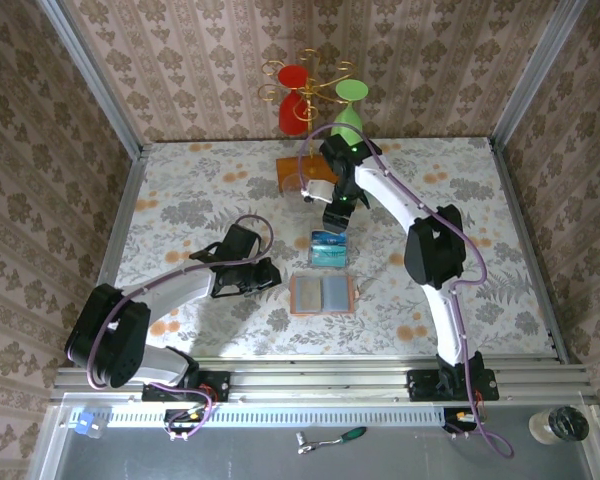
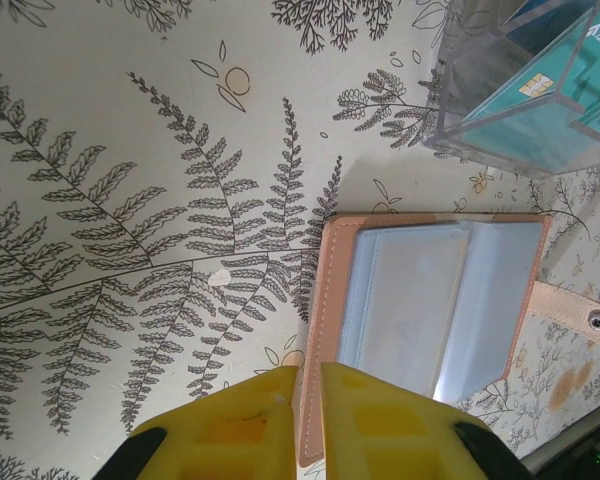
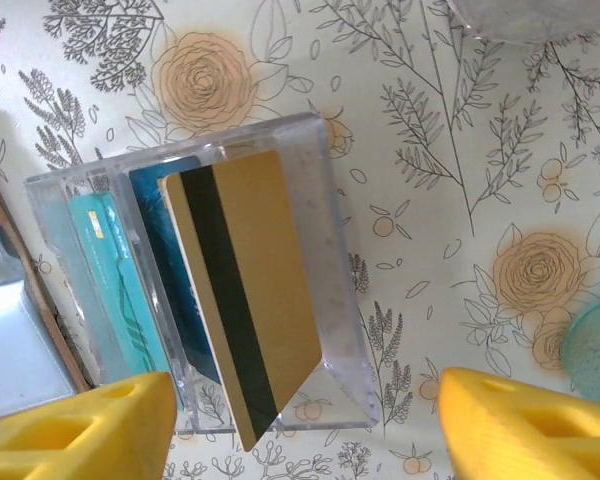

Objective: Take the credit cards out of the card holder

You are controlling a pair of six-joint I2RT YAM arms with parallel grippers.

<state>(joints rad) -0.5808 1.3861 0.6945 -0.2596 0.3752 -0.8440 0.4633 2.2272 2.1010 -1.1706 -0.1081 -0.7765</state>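
- Nearest the lens in the left wrist view, the left gripper (image 2: 310, 378) pointed down at the table (image 2: 130, 150). Its yellow fingers were drawn almost together, with a thin slit between them and nothing visibly held.
- Just past those fingers lay the card holder (image 2: 430, 300), open flat like a book. Its salmon left edge ran under the slit, and we could not tell whether the fingers touched it.
- The blue-grey pockets looked empty to us, and the snap tab (image 2: 580, 315) stuck out on the right side.
- From above, the card holder (image 1: 321, 293) sat near the table's middle, with the left gripper (image 1: 270, 275) just beside its left edge.
- The credit cards (image 1: 329, 246) stood in a clear box (image 3: 335, 300) just beyond the wallet.
- In the right wrist view we saw a teal card (image 3: 105, 280) and a blue card (image 3: 160, 260) in the box. A tan card (image 3: 245, 300) with a black stripe leaned in it at a tilt.
- The right gripper (image 3: 308, 400) hovered over the box with its fingers spread wide, holding nothing.
- We judged the task nearly or fully done, because the cards were out of the wallet. At most the tan card needed settling.
- Bare table lay open to the left of the wallet.
- Behind the right gripper (image 1: 337, 218), an orange wooden base (image 1: 292, 170) stood near, leaving less room there.
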